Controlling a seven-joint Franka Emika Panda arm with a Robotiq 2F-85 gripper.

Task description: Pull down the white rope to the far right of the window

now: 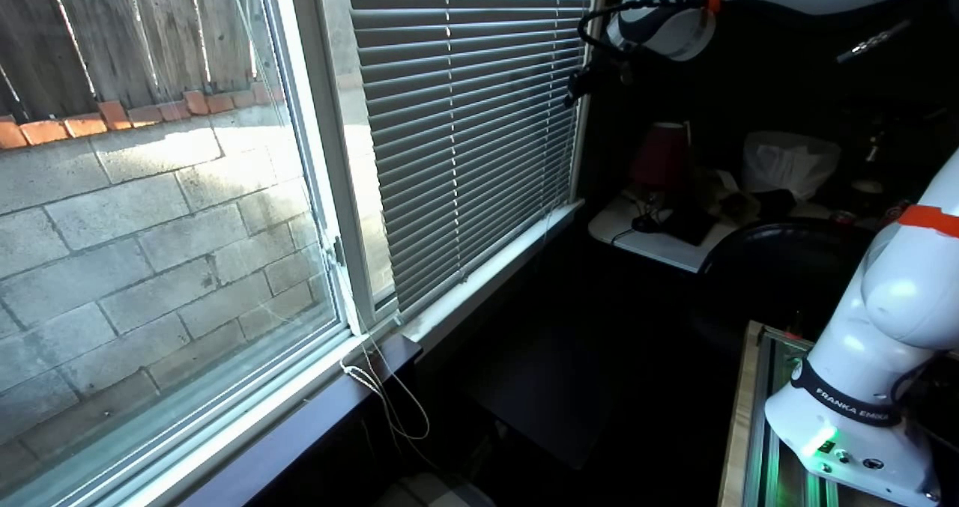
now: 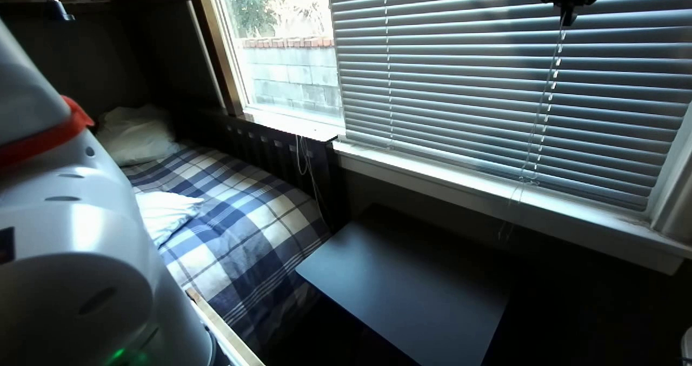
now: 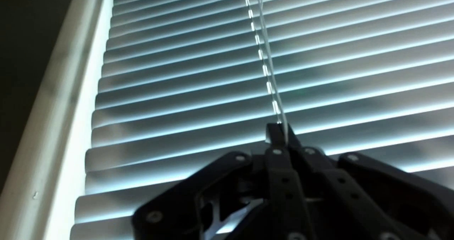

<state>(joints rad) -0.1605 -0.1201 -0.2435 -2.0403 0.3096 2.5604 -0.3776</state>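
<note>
The white rope [image 3: 269, 54] is a thin cord that runs down the front of the blind in the wrist view. It enters between my fingertips. My gripper [image 3: 278, 135] is shut on the rope. In an exterior view my gripper [image 2: 566, 15] is at the top right, in front of the blind, and the rope [image 2: 540, 109] hangs below it past the sill. In an exterior view my gripper [image 1: 575, 91] is at the far end of the window [image 1: 306, 117]. The light slatted blind [image 1: 479, 140] is lowered over that part; it also fills the wrist view [image 3: 177, 101].
The window sill [image 2: 465, 178] juts out below the blind. A dark table [image 2: 411, 285] stands under it. A bed [image 2: 232, 214] with plaid cover is beside it. A white side table [image 1: 659, 245] with a red lamp [image 1: 659, 155] stands near the far corner. Looped cords [image 1: 404, 410] hang mid-window.
</note>
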